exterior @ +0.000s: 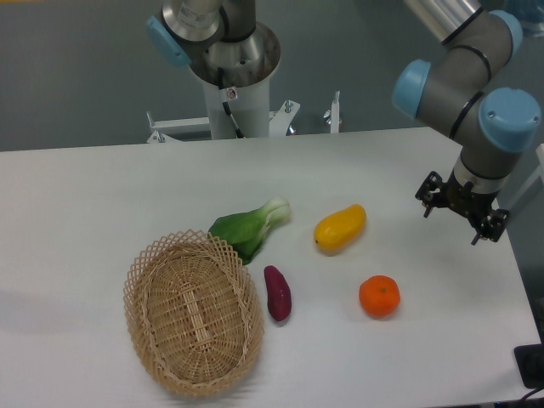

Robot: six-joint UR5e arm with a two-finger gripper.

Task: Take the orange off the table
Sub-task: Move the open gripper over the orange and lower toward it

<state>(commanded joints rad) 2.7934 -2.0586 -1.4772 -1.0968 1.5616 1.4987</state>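
Up and to the right of the orange (379, 297), resting untouched on the surface (102, 195): gripper (460, 215) empty, wide open; approach step in hand, next calling for descent over the fruit.

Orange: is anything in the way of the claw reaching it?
Nothing visible is. The orange sits alone on the white table. The claw hangs up and to the right of it, with only bare table between. The yellow fruit and purple vegetable lie off to the orange's left.
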